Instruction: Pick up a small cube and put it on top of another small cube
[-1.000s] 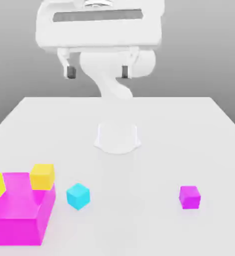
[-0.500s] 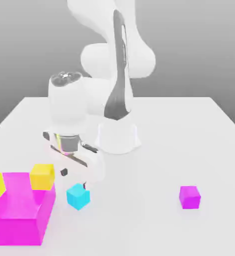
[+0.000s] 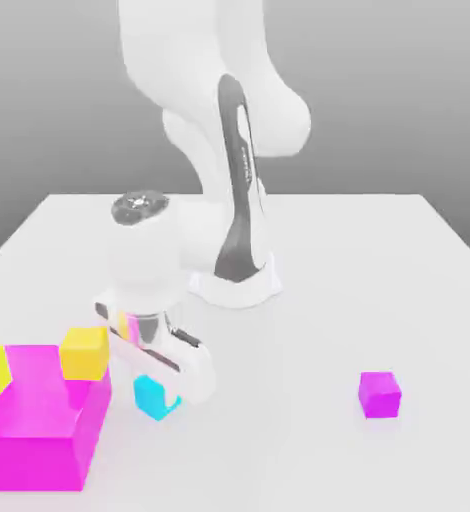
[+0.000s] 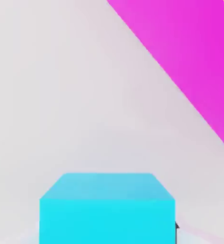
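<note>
- Cyan cube (image 3: 155, 397): rigid, light, smooth; you should grip its flat opposite sides.
- Fingers (image 3: 175, 384): whether clenched or grasping, you cannot tell.
- Magenta cube (image 3: 380, 394): well apart.

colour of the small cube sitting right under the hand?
Cyan, a plain light blue, no pattern. The small cube shows best in the hand view, on the white table.

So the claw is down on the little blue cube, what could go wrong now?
1. The cyan cube sits right beside the big magenta block carrying a yellow cube; lifting crookedly might bump them.
2. The claw hides much of the cube, so the grip may be off-centre and it could slip.
3. The small magenta cube is far across the table and tiny, so the cyan cube could land off-centre and tumble.
</note>
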Controlling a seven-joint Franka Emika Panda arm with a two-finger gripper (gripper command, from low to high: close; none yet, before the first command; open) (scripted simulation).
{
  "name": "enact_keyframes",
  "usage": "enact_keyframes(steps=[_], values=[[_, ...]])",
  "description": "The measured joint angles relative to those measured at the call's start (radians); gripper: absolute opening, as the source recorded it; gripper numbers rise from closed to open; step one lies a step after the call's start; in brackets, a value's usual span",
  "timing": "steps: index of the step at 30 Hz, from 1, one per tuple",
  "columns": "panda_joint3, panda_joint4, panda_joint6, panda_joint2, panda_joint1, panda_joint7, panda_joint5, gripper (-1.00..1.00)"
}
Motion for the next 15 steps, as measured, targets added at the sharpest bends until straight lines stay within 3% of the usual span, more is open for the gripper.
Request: enact_keyframes(steps=[6,15], values=[[0.003,-0.022,-0.186,-0.171,-0.017,0.011,-0.048,-1.00],[-0.007,0.125,-0.570,-0.277,0.014,-0.229,-0.018,-1.00]])
